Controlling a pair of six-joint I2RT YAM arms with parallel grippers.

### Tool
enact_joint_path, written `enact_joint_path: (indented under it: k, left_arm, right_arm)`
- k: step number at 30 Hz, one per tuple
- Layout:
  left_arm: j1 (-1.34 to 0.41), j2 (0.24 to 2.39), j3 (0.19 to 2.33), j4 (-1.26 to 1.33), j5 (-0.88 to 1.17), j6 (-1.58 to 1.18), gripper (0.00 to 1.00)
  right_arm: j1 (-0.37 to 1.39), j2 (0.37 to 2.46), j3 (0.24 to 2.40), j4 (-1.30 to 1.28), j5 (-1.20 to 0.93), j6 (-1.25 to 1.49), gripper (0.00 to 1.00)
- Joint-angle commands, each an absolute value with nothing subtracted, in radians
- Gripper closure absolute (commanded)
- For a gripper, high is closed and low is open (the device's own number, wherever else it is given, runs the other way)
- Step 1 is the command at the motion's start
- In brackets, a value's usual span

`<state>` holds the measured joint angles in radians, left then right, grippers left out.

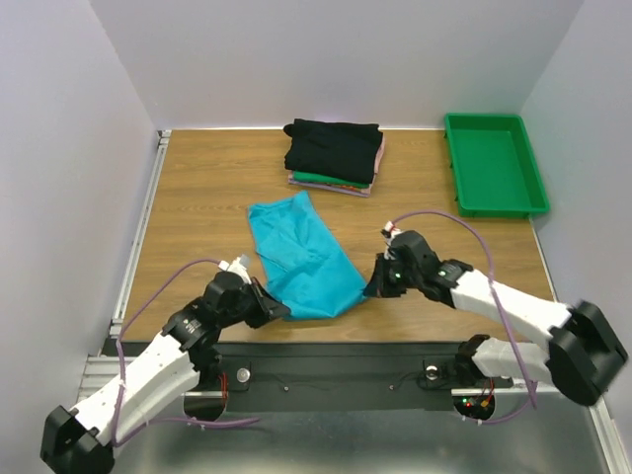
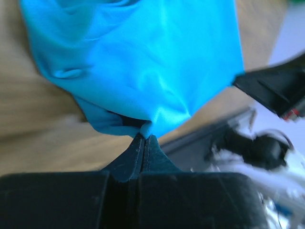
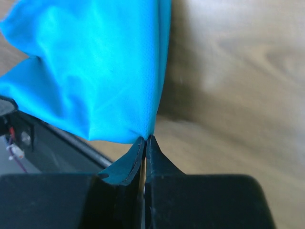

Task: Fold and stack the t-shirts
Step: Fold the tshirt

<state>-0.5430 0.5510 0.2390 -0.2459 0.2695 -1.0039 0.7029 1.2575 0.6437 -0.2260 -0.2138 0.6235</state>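
Left hand, right hand — each pinching teal t-shirt edge.

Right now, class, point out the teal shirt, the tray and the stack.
teal shirt (image 1: 301,259): top view, middle of cloth.
tray (image 1: 494,168): top view, bare floor.
stack (image 1: 334,148): top view, black top shirt.

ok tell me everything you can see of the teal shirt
The teal t-shirt is bright, smooth, slightly shiny cloth. It looks folded into a long wrinkled strip, and it lies diagonally on the wooden table toward the near edge. Its two near corners are pinched: the left end effector is shut on one and the right end effector on the other.
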Motion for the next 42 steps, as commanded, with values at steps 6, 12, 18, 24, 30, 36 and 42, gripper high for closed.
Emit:
enact_joint_path:
  k: [6,12,18,24,30,36,42]
  left_arm:
    - [-0.92,0.569,0.382,-0.224,0.206,-1.201,1.0]
    - [-0.982,0.71,0.572,-0.28,0.07,-1.154,1.0]
    - [-0.976,0.707,0.711,-0.472,-0.187,-1.153,1.0]
    - [-0.919,0.695,0.753,-0.463,-0.308,-1.147,1.0]
    - [-0.744,0.726,0.726,-0.393,-0.241,-1.082,1.0]
    - [-0.522,0.816,0.719,-0.269,-0.167,-0.962,1.0]
    - [-0.322,0.963,0.768,-0.213,-0.054,-0.861,1.0]
  right_arm:
    - [0.719,0.91,0.647,-0.479,-0.224,0.716,0.97]
    - [0.719,0.966,0.787,-0.522,-0.105,0.687,0.97]
    - [0.718,1.113,0.987,-0.523,0.052,0.647,1.0]
    - [0.716,1.33,1.17,-0.52,0.101,0.603,1.0]
    - [0.707,1.544,1.396,-0.518,0.121,0.584,1.0]
    - [0.674,1.702,1.532,-0.517,0.129,0.583,1.0]
    - [0.627,1.851,1.669,-0.514,0.087,0.572,0.99]
